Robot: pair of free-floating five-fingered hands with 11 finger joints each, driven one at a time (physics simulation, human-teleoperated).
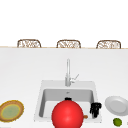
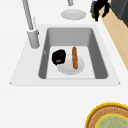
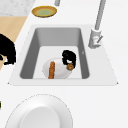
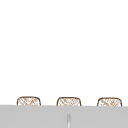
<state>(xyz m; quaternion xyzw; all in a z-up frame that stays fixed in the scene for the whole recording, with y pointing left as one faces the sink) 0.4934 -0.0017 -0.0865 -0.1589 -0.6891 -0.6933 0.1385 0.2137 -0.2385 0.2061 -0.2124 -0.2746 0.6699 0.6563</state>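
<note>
Right side view: left hand [image 3: 68,57] down in the sink [image 3: 27,62], fingers curled on a small brown piece [image 3: 70,66] at the plate [image 3: 61,71] rim. Sausage [image 3: 51,70] just beside the fingers, untouched. Right hand [image 1: 95,109] idle in the air.

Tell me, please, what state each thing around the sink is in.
Faucet: no water running.
Left robot hand: in the sink, curled round a small brown item.
Right robot hand: fingers relaxed, holding nothing.
Plate in the sink: flat, carrying a sausage.
White plate: bare, on the counter.
Yellow-rimmed plate: flat on the counter.
</note>
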